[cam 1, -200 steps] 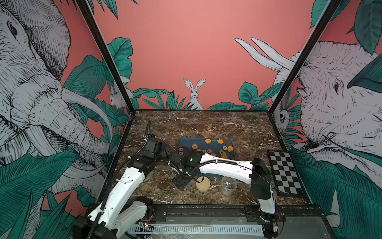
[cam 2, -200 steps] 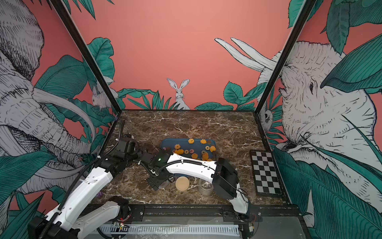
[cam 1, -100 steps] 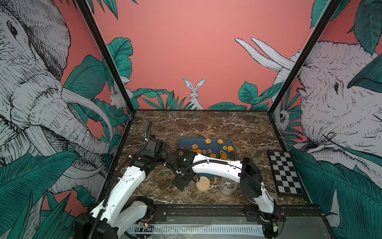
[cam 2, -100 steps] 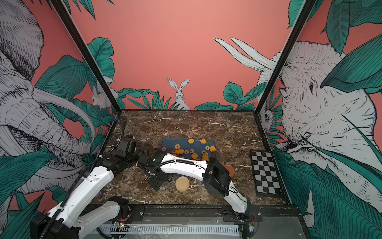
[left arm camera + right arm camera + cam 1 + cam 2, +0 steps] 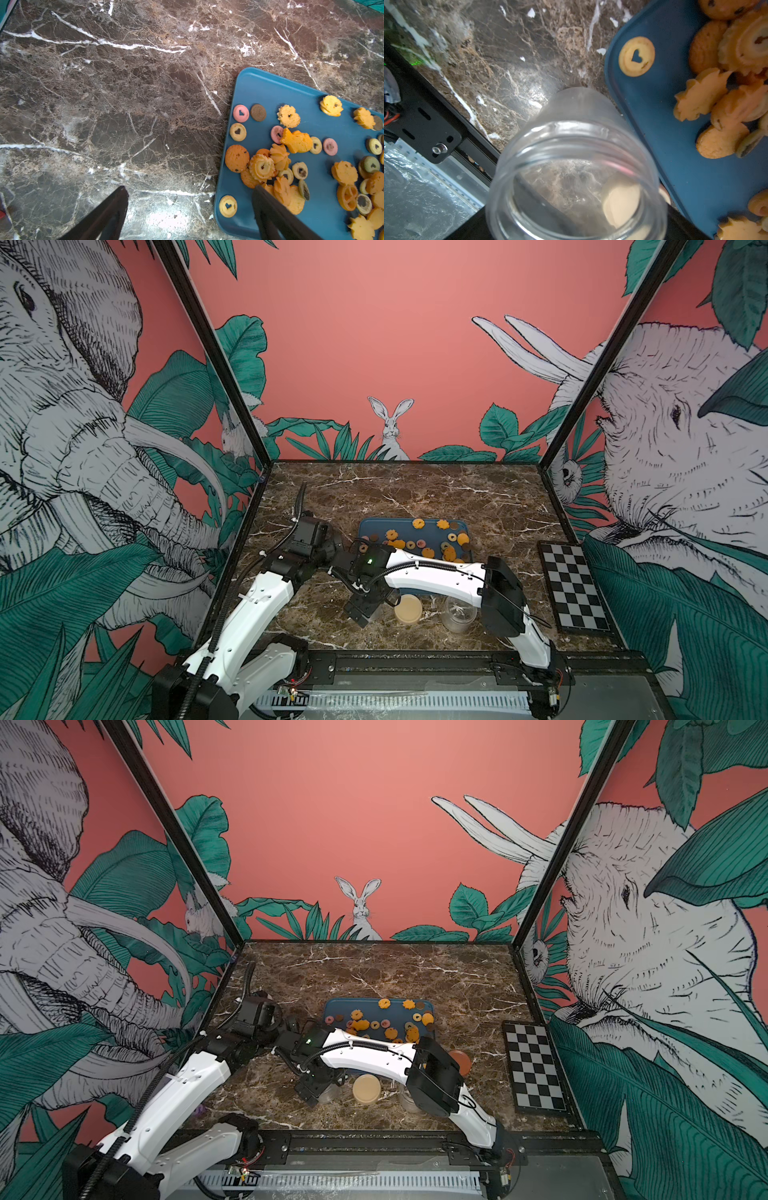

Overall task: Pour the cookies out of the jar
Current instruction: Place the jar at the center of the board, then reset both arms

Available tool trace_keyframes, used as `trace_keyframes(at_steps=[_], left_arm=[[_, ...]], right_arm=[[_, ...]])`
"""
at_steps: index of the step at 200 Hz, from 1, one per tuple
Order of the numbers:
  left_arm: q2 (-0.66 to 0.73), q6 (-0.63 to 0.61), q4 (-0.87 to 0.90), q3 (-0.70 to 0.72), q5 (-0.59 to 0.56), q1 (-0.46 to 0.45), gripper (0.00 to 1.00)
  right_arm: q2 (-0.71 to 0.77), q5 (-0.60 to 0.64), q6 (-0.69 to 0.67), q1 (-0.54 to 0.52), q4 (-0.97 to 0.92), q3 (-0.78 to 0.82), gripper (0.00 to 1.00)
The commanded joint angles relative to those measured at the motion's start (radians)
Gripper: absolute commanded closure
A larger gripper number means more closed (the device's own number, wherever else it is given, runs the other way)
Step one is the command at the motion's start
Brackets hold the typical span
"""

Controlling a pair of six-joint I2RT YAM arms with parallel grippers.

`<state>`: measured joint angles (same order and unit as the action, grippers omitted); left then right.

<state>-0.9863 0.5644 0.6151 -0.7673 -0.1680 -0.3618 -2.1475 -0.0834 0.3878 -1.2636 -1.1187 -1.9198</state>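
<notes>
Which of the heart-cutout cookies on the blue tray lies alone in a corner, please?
The pale yellow heart cookie in the tray's corner: no cookie touches it, whereas the pink heart cookie and the others sit beside neighbours.

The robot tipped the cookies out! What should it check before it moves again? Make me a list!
1. Empty jar: ok. It looks clear inside.
2. All cookies on the blue tray: ok in the left wrist view. The right arm hides part of the tray in both top views.
3. Free left end effector: ok. It is open with nothing between its fingers.
4. Has the right end effector let go of the jar: ok. It is wide open, though the jar fills its wrist view.
5. Is the jar standing steady: cannot tell.
6. Is the cream lid off: ok. It lies flat on the table.
</notes>
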Motion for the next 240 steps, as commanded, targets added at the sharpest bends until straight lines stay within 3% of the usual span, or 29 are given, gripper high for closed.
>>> trace_keyframes(at_steps=[1,63,100,121,137,153,185,197,214,226,240], left_arm=[[0.006,-0.005,0.007,-0.014,-0.01,0.005,0.05],[0.034,-0.068,-0.004,-0.053,-0.071,0.005,0.04],[-0.007,-0.156,-0.099,-0.083,-0.362,0.006,0.01],[-0.055,-0.34,-0.332,-0.017,-0.484,0.006,0.01],[-0.123,-0.394,-0.509,0.052,-0.65,0.021,0.01],[-0.198,-0.432,-0.625,0.095,-0.64,0.089,0.01],[-0.312,-0.422,-0.894,0.246,-0.631,0.19,0.02],[-0.334,-0.489,-1.153,0.35,-0.588,0.198,0.01],[-0.331,-0.51,-1.321,0.416,-0.483,0.218,0.01],[-0.375,-0.546,-1.471,0.455,-0.463,0.226,0.01],[-0.438,-0.535,-1.597,0.488,-0.415,0.261,0.01]], right_arm=[[0.056,0.003,-0.018,-0.008,-0.017,-0.019,0.01],[0.263,0.179,-0.016,0.014,-0.067,-0.005,0.01],[0.52,0.528,0.091,0.131,-0.005,0.162,0.01],[0.681,0.716,0.179,0.267,0.031,0.303,0.01],[0.784,0.795,0.196,0.38,0.084,0.441,0.01],[0.903,0.976,0.144,0.423,0.27,0.68,0.01],[1.103,1.199,-0.006,0.575,0.638,1.012,0.01],[1.156,1.221,-0.158,0.636,0.884,1.161,0.01],[1.184,1.233,-0.318,0.729,1.252,1.37,0.01],[1.162,1.244,-0.336,0.788,1.409,1.454,0.01],[1.1,1.209,-0.3,0.849,1.449,1.479,0.01]])
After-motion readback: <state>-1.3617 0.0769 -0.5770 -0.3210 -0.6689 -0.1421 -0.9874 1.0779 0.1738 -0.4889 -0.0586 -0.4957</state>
